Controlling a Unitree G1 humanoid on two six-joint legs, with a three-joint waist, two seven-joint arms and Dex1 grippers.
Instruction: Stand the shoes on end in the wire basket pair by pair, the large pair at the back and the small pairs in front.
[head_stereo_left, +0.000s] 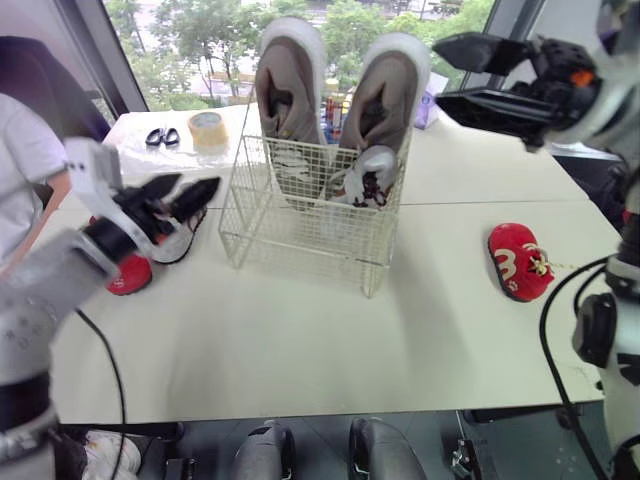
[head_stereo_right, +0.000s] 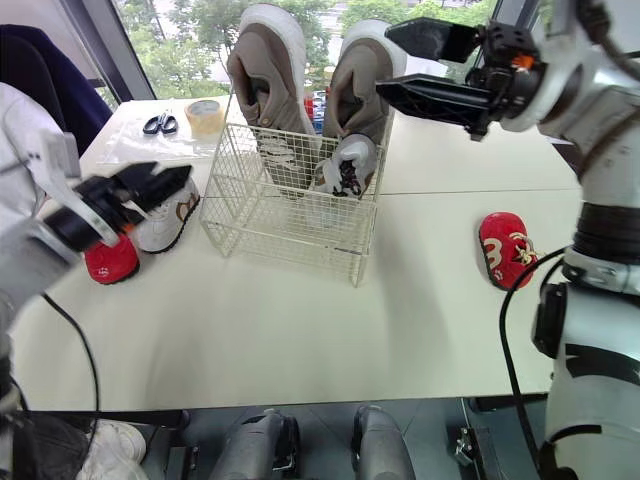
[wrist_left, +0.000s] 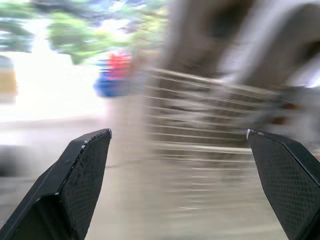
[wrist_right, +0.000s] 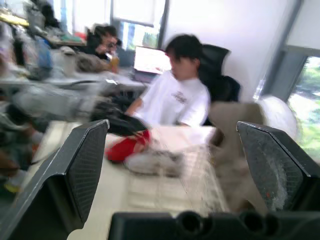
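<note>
Wire basket (head_stereo_left: 300, 238) stands in the middle of the table (head_stereo_left: 300, 340). The large brown pair (head_stereo_left: 287, 90) stands on end at its back, with one small grey shoe (head_stereo_left: 365, 180) in front, on the right side. A red shoe (head_stereo_left: 520, 262) lies on the table to the right. A second red shoe (head_stereo_left: 128, 275) and a small white shoe (head_stereo_left: 180, 240) lie to the left. The left gripper (head_stereo_left: 190, 190) hovers over the white shoe, wide open and empty. The right gripper (head_stereo_left: 445, 70) is high beside the large pair, open and holding nothing.

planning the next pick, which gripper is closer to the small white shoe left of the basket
Left. The left gripper hangs open right over the small white shoe. The right gripper is open too, raised beside the large shoes on the other side of the wire basket.
</note>
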